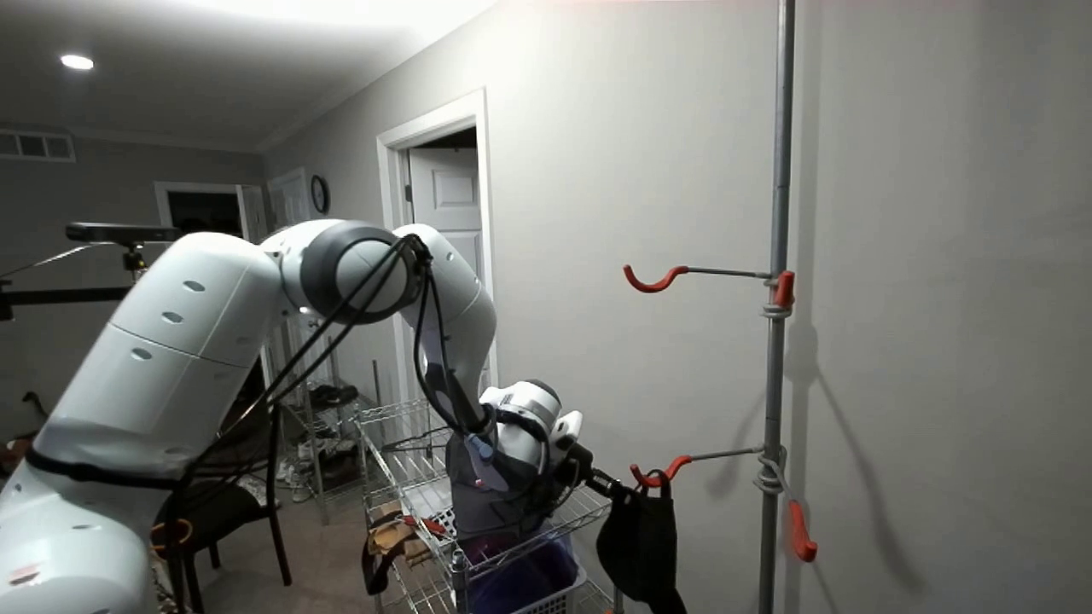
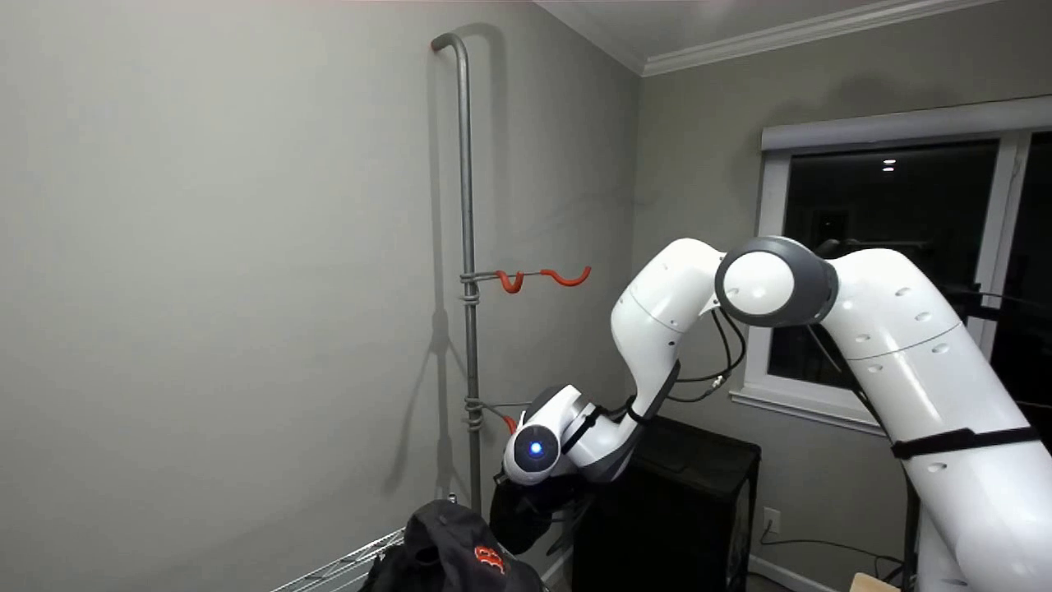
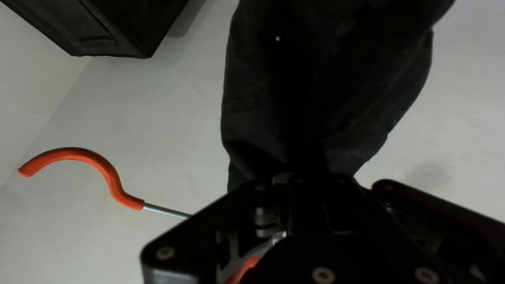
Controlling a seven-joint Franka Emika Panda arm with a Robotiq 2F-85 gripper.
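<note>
A black cloth item, cap-like in shape, hangs by a loop over the lower red hook on the metal pole. My gripper reaches its upper edge from the left in that exterior view. Dark folds of the same cloth fill the upper middle of the wrist view and narrow to the fingertips. There the gripper is shut on the cloth; the pinch itself is too dark to make out. In an exterior view the wrist hides the fingers, and part of the black item shows below it.
The grey pole stands against the wall, with an upper red hook above the arm. A wire shelf and a dark cap with an orange emblem are near the wrist. Behind it stands a black box.
</note>
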